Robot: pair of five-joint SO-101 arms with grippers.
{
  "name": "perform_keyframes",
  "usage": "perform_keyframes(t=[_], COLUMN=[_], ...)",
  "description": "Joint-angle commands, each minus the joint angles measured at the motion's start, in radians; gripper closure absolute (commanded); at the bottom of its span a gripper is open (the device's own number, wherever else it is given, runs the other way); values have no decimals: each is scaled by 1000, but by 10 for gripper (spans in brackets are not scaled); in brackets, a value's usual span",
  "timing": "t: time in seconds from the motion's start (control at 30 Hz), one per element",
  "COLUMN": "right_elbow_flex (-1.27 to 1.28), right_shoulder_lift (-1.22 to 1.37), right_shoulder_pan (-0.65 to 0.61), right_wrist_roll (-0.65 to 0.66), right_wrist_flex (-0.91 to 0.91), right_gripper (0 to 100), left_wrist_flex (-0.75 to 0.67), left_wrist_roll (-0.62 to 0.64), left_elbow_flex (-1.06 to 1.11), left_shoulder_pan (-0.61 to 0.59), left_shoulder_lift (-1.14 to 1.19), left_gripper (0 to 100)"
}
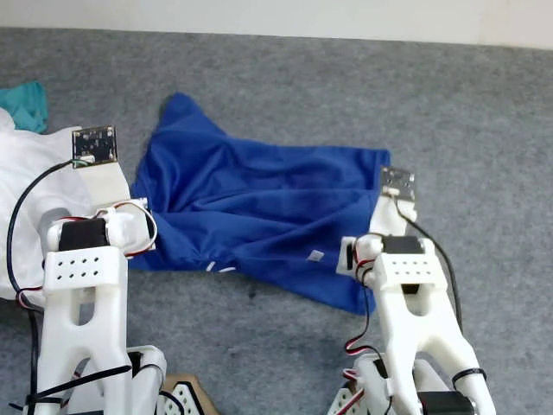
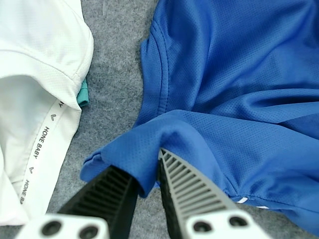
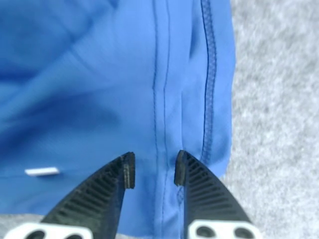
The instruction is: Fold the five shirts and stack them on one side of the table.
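Where it lies, blue shirt (image 1: pixel 259 207), rumpled, creased

The table (image 1: pixel 484 130) is grey all over, with a speckled, slightly fuzzy felt-like top under even light. Past its far edge runs a pale plain strip (image 1: pixel 346 17). At its near edge a brown cardboard-like corner (image 1: pixel 192 393) pokes in.

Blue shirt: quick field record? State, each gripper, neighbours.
blue shirt: spread out, unfolded and creased, mid grey table
left gripper: shut on a fold at the shirt's edge nearest the white shirt
right gripper: open, fingers either side of a stitched seam near the opposite edge
white shirt: beside the left arm, with a strip of bare table between it and the blue one
teal garment: peeks from under the white shirt
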Motion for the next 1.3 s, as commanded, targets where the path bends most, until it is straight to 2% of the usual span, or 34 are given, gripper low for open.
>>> perform_keyframes(t=[0.0,0.3,0.4,0.67,0.77,0.9,1.1,1.27], right_elbow_flex=[2,15,10,-1,-2,-2,-27,-59], right_shoulder_lift=[-36,12,74,96,96,94,-62,-229], right_shoulder_pan=[5,5,5,8,10,12,44,39], right_wrist_roll=[46,49,54,95,100,100,95,98], right_wrist_flex=[8,-79,-84,-81,-84,-84,-13,110], right_gripper=[857,866,920,930,997,993,993,993], left_wrist_flex=[-17,-17,-17,-17,-17,-17,-8,160], left_wrist_roll=[5,5,5,5,5,5,6,8], left_elbow_flex=[-7,-4,-4,-4,-4,-4,-38,-228], left_shoulder_pan=[19,19,19,19,19,19,42,62], left_shoulder_lift=[-13,-13,-13,-13,-13,-13,-13,-15], left_gripper=[954,954,954,954,954,954,955,955])
